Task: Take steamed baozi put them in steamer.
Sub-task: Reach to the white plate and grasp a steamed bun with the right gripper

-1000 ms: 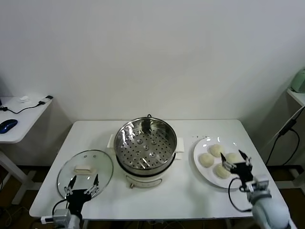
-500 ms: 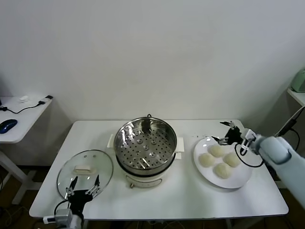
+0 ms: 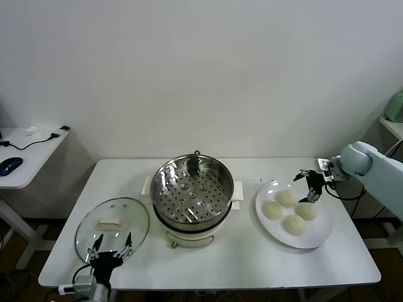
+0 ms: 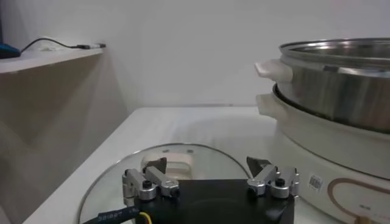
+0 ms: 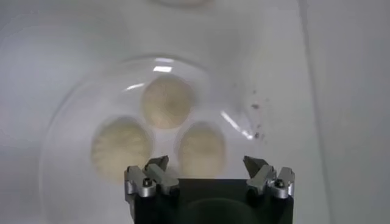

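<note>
**Right claw over the plate, nothing held**

Right gripper [image 3: 311, 187] spread wide, empty, directly above four steamed baozi [image 3: 289, 210] on white plate [image 3: 318, 236]. Steamer [image 3: 192, 189] well to its left. Left gripper [image 3: 111, 246] released, parked by glass lid [image 3: 112, 221].

The right gripper [image 3: 310, 186] moved from the near edge of the plate [image 3: 318, 238] up and across to its far side, and hung over the steamed baozi [image 3: 306, 210] farthest right (jaws spread, nothing held), while its arm reached in from the right.
</note>
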### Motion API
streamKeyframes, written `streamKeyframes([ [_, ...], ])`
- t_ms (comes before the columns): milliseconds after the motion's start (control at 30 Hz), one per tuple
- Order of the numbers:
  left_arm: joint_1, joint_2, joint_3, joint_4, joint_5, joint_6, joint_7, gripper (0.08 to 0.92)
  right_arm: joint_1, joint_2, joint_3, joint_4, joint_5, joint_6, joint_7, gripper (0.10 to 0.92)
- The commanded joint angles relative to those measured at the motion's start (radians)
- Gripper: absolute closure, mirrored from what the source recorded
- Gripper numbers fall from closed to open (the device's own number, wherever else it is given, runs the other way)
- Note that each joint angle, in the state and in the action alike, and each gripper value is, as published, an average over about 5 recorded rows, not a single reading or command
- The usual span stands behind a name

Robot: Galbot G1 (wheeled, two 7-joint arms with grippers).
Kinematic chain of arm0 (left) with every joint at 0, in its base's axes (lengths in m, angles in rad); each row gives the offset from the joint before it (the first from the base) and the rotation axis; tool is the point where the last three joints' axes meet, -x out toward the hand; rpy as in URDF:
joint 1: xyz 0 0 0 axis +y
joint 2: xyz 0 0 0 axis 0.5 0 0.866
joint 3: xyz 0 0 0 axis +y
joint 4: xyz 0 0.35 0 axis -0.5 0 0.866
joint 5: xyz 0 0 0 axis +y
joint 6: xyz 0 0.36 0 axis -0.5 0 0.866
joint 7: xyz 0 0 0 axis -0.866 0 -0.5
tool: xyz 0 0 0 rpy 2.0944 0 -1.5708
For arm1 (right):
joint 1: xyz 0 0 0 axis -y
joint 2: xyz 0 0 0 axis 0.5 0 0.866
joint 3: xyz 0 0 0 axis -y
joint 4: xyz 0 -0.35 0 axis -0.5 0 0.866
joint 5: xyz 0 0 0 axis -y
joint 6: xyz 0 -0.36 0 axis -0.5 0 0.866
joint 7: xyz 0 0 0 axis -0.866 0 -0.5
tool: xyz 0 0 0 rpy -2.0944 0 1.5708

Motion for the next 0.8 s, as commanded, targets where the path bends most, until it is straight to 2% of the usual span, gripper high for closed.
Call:
streamKeyframes([
  [33,0.004,0.000,-0.004,0.005,0.000,-0.002,0.000,0.177,0.105,0.173,-0.198,-0.213,0.024,-0.028,-0.051,0.203],
  [467,0.012,-0.008,-0.002,0.008,0.000,-0.004,0.001,0.177,-0.013,0.304,-0.093,-0.376,-0.034,-0.028,-0.038,0.203],
  [800,0.015,-0.009,-0.001,0.006,0.001,-0.005,0.001,0.177,-0.052,0.342,-0.049,-0.421,-0.058,-0.018,-0.029,0.203],
])
